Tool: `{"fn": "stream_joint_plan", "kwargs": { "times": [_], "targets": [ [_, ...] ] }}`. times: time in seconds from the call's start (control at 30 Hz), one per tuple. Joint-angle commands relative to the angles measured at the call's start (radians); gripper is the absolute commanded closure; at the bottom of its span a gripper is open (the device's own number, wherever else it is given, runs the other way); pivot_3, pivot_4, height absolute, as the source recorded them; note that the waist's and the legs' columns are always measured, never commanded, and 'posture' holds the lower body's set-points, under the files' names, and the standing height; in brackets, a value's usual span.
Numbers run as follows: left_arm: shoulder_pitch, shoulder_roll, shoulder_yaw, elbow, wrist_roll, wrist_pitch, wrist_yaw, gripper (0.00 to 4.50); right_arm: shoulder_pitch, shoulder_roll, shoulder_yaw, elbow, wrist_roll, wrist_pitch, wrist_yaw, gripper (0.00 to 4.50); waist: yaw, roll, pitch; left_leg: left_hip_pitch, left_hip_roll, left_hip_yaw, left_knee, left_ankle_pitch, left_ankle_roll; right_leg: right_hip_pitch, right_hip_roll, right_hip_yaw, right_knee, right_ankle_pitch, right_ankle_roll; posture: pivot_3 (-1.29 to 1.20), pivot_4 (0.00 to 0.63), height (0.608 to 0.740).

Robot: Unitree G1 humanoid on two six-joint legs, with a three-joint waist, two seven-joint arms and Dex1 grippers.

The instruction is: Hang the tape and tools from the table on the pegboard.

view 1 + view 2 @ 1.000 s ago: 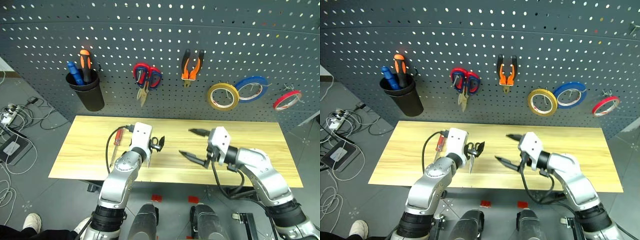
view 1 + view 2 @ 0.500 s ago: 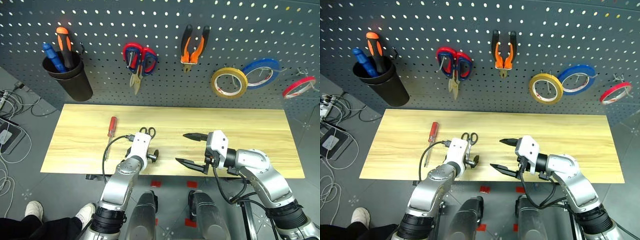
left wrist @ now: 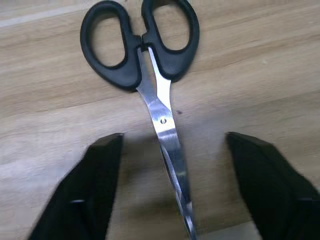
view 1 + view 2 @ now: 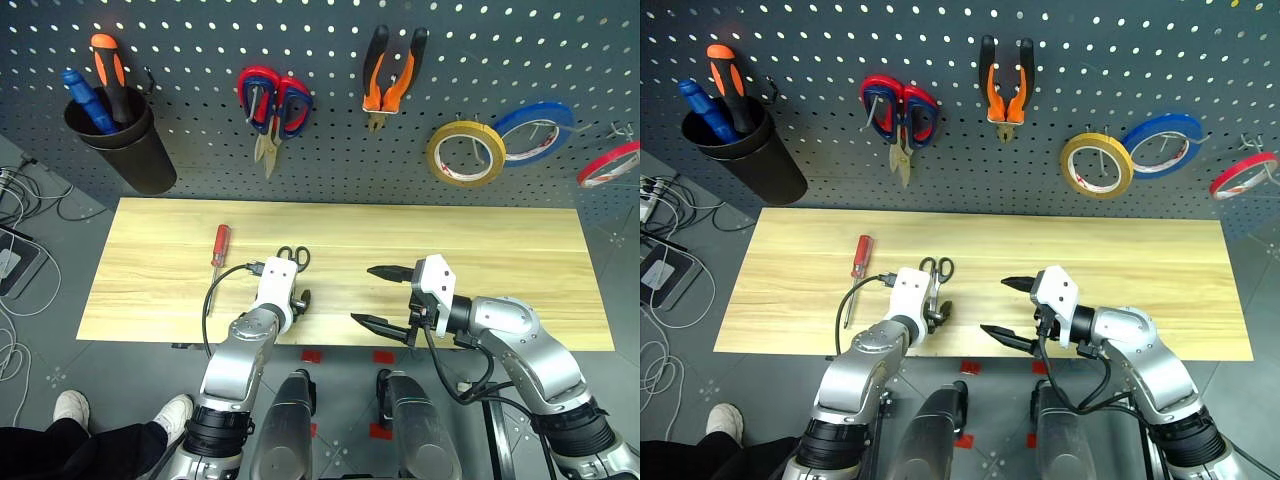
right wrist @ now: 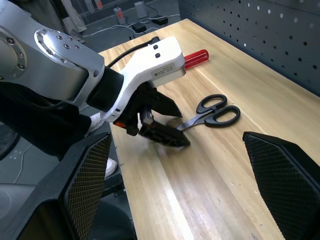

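You are lining up the left gripper (image 3: 167, 190) over the black-handled scissors (image 3: 150, 80), which are lying flat on the table (image 4: 150, 290) near its front edge, handles pointing toward the pegboard (image 4: 330, 40); the two fingers are standing spread on either side of the blades and nothing is pinched yet. Judging from the wrist view, you should be closing squarely across the blades near the pivot, low enough that the thin metal is not slipping out. The right gripper (image 4: 385, 295) is hovering spread and empty just beside, so be keeping it clear of the lift. The red-handled screwdriver (image 4: 219, 245) is waiting on the table further left. On the pegboard the pliers (image 4: 393, 75) and the tan tape (image 4: 466, 153) are already hanging, beside the red-handled scissors (image 4: 270, 105), the blue roll (image 4: 530, 130) and the black cup (image 4: 120, 150); be aiming for a free hook between them.
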Motion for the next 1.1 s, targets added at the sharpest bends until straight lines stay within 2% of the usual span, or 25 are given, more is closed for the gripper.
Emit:
{"fn": "stream_joint_plan", "kwargs": {
  "times": [0.03,0.27,0.5,0.57,0.77,0.97,1.1],
  "targets": [
    [0.031,-0.012,0.012,0.021,-0.009,0.019,0.002,2.28,-0.002,-0.003,-0.025,-0.043,0.023,0.007,-0.004,0.00,0.000,0.000,0.001,0.000,0.000,0.000,0.000,0.000,0.000,0.000,0.000,0.000,0.000,0.000,0.000,0.01,0.508,0.740],
    [0.048,-0.007,0.004,-0.001,-0.005,0.025,-0.005,4.30,-0.013,0.002,-0.024,-0.028,0.014,-0.001,-0.008,0.00,0.000,0.001,0.001,0.000,0.000,0.000,-0.001,0.000,0.000,0.000,0.000,0.000,-0.001,0.000,0.000,0.02,0.492,0.740],
    [0.051,0.032,-0.014,-0.013,0.016,-0.004,-0.019,4.35,-0.022,0.007,-0.034,-0.001,0.013,-0.025,-0.005,0.00,0.001,0.001,0.001,0.000,0.000,-0.001,-0.001,0.000,-0.001,0.000,0.000,0.000,-0.001,0.000,0.000,0.04,0.436,0.740],
    [0.054,0.053,-0.033,-0.020,0.027,-0.042,-0.031,4.35,-0.020,0.008,-0.039,0.000,0.017,-0.030,-0.004,0.00,0.002,0.001,0.001,0.000,0.000,-0.001,-0.001,0.001,-0.002,0.000,0.000,-0.001,-0.002,0.000,0.000,0.05,0.421,0.740],
    [0.105,0.176,-0.121,-0.093,0.098,-0.246,-0.082,4.35,-0.002,0.026,-0.086,-0.023,0.069,-0.051,0.000,0.00,0.005,0.000,-0.007,-0.002,0.001,-0.002,-0.003,0.004,-0.008,-0.002,-0.003,-0.002,-0.003,0.000,0.000,0.06,0.319,0.740],
    [0.180,0.243,-0.123,-0.179,0.163,-0.472,-0.081,4.35,0.009,0.029,-0.194,-0.132,0.214,0.029,-0.040,0.00,0.013,-0.001,-0.049,-0.016,-0.002,-0.005,-0.002,0.006,-0.012,-0.015,-0.011,-0.006,-0.002,0.000,0.001,0.08,0.246,0.740],
    [0.188,0.262,-0.115,-0.176,0.193,-0.573,-0.079,4.35,-0.004,0.028,-0.235,-0.184,0.251,0.051,-0.081,0.00,0.020,-0.001,-0.090,-0.017,-0.003,-0.004,-0.002,0.007,-0.012,-0.016,-0.011,-0.008,-0.003,0.000,0.001,0.09,0.203,0.740]
  ]
}}
